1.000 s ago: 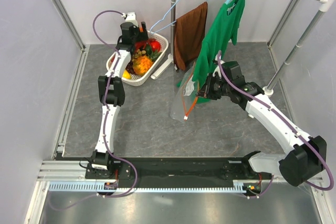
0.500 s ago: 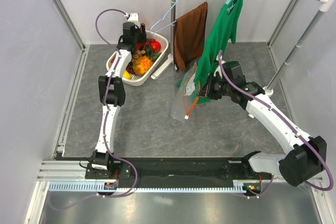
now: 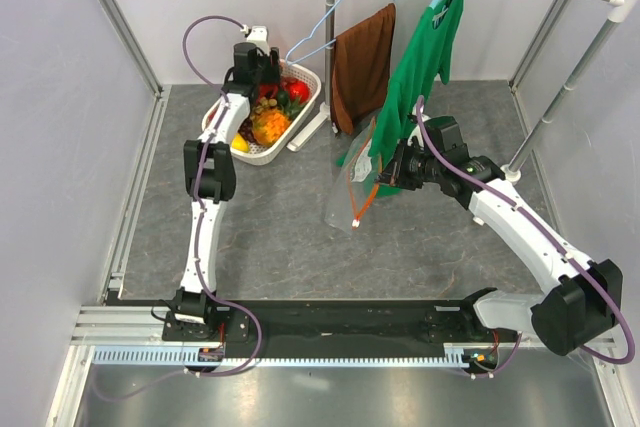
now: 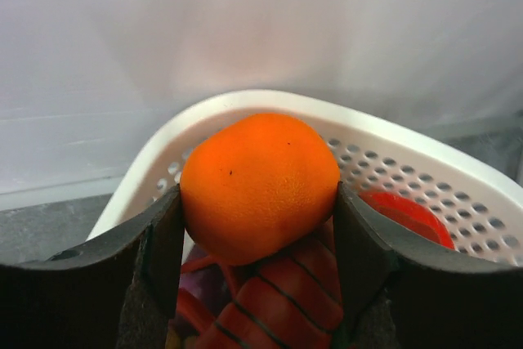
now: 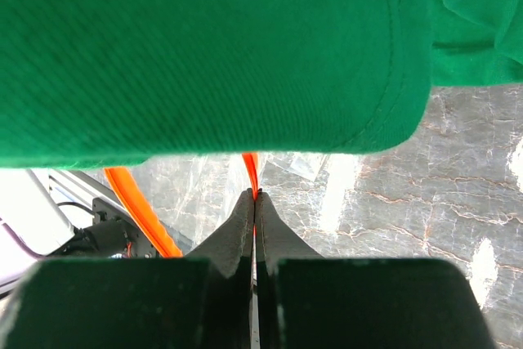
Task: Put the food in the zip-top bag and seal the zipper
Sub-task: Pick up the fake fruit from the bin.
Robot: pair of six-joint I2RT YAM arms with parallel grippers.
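Left hand (image 4: 260, 228) is clamped on the orange ball (image 4: 260, 185): both pads sit flat against its sides, at the far end of the white mesh basket (image 4: 245, 102), with the rim right behind the ball. Can't tell whether the ball is clear of the pile; a red ribbed toy (image 4: 278, 300) is directly under it. The rest of the food is in the basket, at the back left of the counter (image 3: 270, 227): the orange pineapple (image 3: 268, 125) mid-basket and the yellow fruit (image 3: 240, 143) at the near end. Right hand (image 5: 254, 200) is fully closed, pinching the zip-top bag (image 3: 345, 182) at its top edge, and the wrist view shows a sliver of the red-orange zipper (image 3: 362, 202) coming out from between the fingertips. The bag hangs off that hand above mid-counter, well apart from the basket, with the zipper strip running down its right side. The green shirt (image 3: 420, 57) hangs beside the right hand and fills the top of its wrist view. A brown cloth (image 3: 362, 57) hangs just left of the shirt.
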